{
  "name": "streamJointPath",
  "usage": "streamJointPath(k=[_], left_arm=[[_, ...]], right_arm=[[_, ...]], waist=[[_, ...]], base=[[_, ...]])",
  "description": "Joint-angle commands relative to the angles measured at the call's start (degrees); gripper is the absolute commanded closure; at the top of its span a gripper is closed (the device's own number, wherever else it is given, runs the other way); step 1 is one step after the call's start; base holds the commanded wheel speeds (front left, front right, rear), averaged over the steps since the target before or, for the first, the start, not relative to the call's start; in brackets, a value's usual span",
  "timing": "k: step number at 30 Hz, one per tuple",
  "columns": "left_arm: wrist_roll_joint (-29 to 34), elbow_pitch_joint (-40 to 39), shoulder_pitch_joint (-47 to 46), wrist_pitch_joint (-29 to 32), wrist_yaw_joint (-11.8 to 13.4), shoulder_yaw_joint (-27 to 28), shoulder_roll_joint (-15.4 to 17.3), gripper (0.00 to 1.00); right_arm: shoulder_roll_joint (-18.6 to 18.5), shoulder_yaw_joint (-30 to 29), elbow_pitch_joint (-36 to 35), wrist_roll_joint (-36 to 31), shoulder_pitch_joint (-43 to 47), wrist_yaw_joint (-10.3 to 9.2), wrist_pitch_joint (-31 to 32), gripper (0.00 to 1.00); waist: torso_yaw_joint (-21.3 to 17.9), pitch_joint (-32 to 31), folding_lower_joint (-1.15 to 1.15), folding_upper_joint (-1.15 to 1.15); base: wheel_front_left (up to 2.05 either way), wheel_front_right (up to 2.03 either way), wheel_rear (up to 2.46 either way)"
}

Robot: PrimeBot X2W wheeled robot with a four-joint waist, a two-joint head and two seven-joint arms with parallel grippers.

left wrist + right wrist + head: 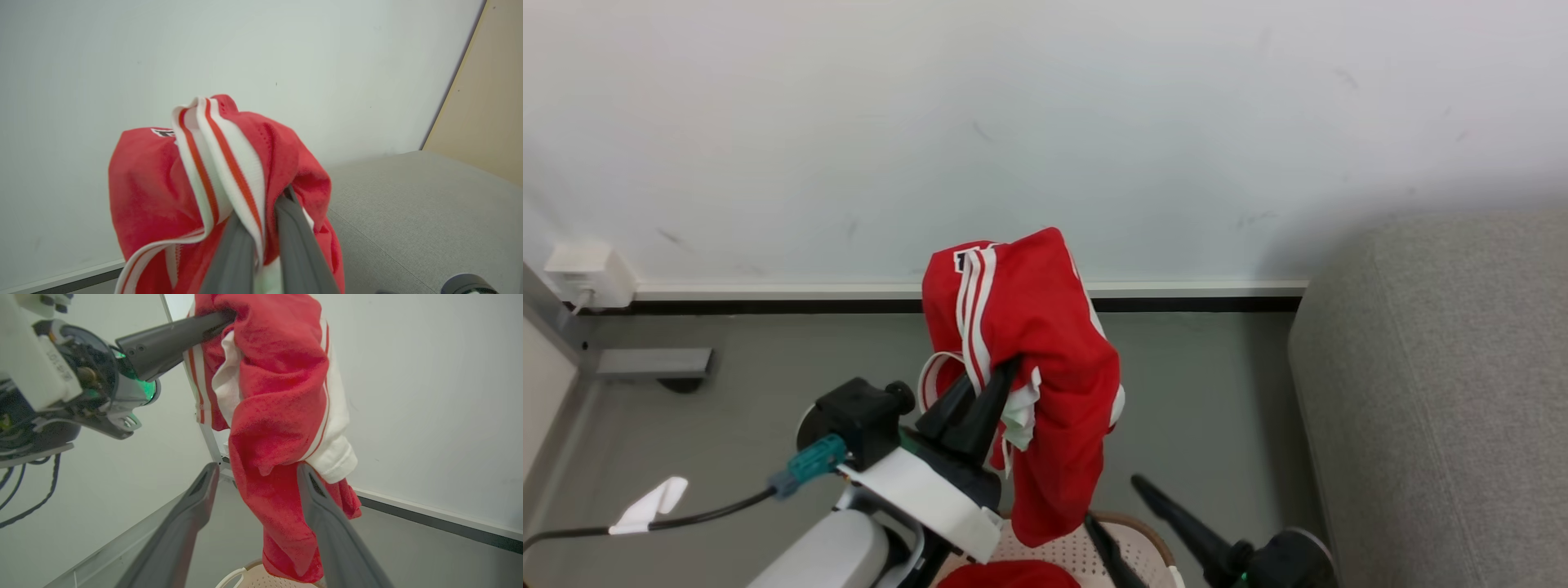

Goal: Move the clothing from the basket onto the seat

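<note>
1. Right, nearest me, at six o'clock in the head view, the basket (1152,541) is sitting on the grey floor (1217,392), and a second red garment (1009,574) is lying inside it.
2. At five o'clock the right gripper (1117,505) is hovering just beside the basket's brown rim, its two dark fingers spreading wide and gripping nothing. In its own wrist view I cannot tell whether they are brushing the hanging cloth.
3. Toward seven o'clock from centre, the left gripper (990,376) is reaching up, its fingers pressing together and pinching the red garment (1045,327) at a white-striped band.
4. That garment is hanging in the air at centre, its lower end dangling just above the basket.
5. At three o'clock the seat (1437,392) is standing well apart from the held garment.
6. At twelve o'clock the white wall (1045,122) is running behind everything, with a white socket box (584,269) sitting at nine o'clock.
</note>
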Motion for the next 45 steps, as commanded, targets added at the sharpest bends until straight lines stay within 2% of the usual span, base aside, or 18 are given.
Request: streamJointPath(k=[1,8,12,15,20,27,28,29,30,45], left_arm=[[0.18,-0.18,-0.59,-0.18,-0.28,-0.12,-0.21,1.00],[0.54,-1.73,-1.10,1.44,-0.64,-2.16,-1.42,1.00],[0.46,-2.47,-1.11,2.35,-0.84,-3.49,-2.42,1.00],[0.00,-2.65,-1.03,2.80,-1.10,-4.29,-3.02,1.00],[-0.89,-2.69,-0.22,3.07,-1.49,-5.31,-3.99,1.00],[-1.91,-1.90,0.60,3.00,-1.73,-5.87,-4.51,1.00],[-1.99,-1.73,0.70,2.93,-1.66,-5.79,-4.44,1.00],[-2.16,-1.59,0.81,2.88,-1.57,-5.65,-4.36,1.00],[-2.35,-1.42,0.95,2.80,-1.50,-5.52,-4.24,1.00],[-2.79,1.35,2.49,1.21,-1.23,-4.09,-3.01,1.00]], right_arm=[[0.02,0.93,1.28,0.33,0.16,-0.12,0.04,0.00],[1.44,3.90,8.88,-0.16,-3.68,-0.12,0.04,0.00],[2.78,3.49,13.39,-2.37,-5.97,-0.12,0.04,0.00],[3.33,1.06,15.60,-3.98,-6.93,-0.12,0.04,0.00],[3.98,-1.10,17.15,-5.06,-7.58,-0.12,0.04,0.00],[3.97,-2.81,15.51,-3.74,-8.15,-0.12,0.04,0.00],[3.98,-3.11,15.13,-3.73,-8.08,-0.12,0.04,0.48],[3.99,-3.52,14.80,-3.76,-8.01,-0.12,0.04,0.86],[3.98,-3.83,14.47,-3.78,-7.96,-0.12,0.04,1.00],[3.97,-7.72,11.66,-3.89,-8.18,-0.12,0.03,1.00]], waist=[[0.53,-0.23,0.00,0.00],[2.28,-0.66,0.00,0.00],[3.43,-1.01,0.00,0.00],[4.41,-1.13,0.00,0.00],[5.85,-1.08,0.00,0.00],[7.42,-1.27,0.00,0.00],[7.55,-1.32,0.00,0.00],[7.67,-1.32,0.00,0.00],[7.74,-1.25,0.00,0.00],[7.11,-0.03,0.00,0.00]], base=[[0.00,0.00,0.00],[0.00,0.00,0.00],[0.00,0.00,0.00],[0.00,0.00,0.00],[0.00,0.00,0.00],[0.00,0.00,0.00],[0.00,0.00,0.00],[0.00,0.00,0.00],[0.00,0.00,0.00],[0.00,0.00,0.00]])
